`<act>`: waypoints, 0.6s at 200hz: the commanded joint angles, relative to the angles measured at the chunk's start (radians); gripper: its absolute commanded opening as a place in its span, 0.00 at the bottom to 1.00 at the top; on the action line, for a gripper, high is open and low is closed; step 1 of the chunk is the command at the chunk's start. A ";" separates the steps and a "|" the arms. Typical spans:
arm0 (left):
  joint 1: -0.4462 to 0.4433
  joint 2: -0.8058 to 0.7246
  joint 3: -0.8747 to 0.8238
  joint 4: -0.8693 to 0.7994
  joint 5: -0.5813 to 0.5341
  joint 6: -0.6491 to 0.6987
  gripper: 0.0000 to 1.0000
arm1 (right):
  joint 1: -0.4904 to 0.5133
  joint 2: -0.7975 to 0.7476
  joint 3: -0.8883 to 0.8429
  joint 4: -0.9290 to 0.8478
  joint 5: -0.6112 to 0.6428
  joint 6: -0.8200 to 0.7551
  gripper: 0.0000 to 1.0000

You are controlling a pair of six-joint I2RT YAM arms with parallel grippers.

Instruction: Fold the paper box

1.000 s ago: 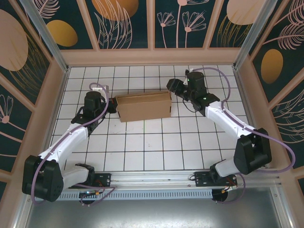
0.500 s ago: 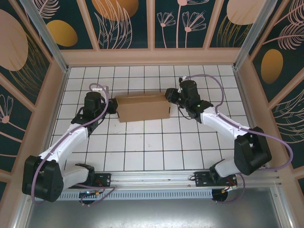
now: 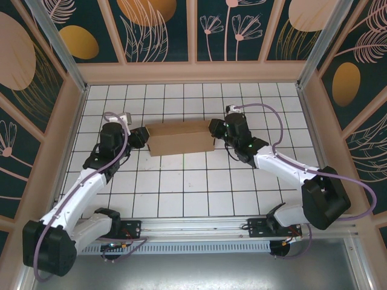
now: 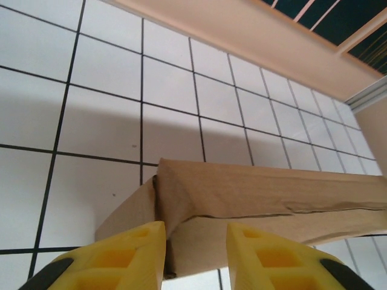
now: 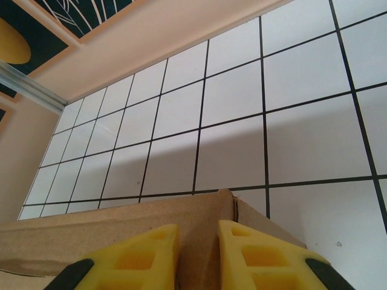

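The box (image 3: 180,138) lies in the table's (image 3: 181,187) far half. The left gripper (image 4: 196,232), fingers spread, straddles its left end. The right gripper (image 5: 198,238) pinches its right-end corner.

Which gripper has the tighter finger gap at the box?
The right gripper: its fingers sit tight on the paper box end corner. The left gripper has a wider gap, floor showing through.

Bright, even light falls from above on the white desk (image 3: 181,181); a soft grey shadow lies beyond the paper box (image 4: 254,193) toward 12 o'clock in both wrist views. The overhead view is sharp edge to edge
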 commanded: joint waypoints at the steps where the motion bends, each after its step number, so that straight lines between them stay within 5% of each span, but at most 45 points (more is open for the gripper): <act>1: -0.003 -0.041 0.018 0.003 0.034 -0.045 0.32 | 0.016 -0.003 -0.026 -0.042 0.058 -0.004 0.22; 55: -0.002 0.042 0.044 0.052 -0.018 -0.133 0.44 | 0.026 -0.004 -0.039 -0.032 0.066 -0.004 0.23; 120: 0.001 0.138 -0.057 0.201 0.011 -0.214 0.32 | 0.034 -0.001 -0.055 -0.032 0.067 -0.011 0.22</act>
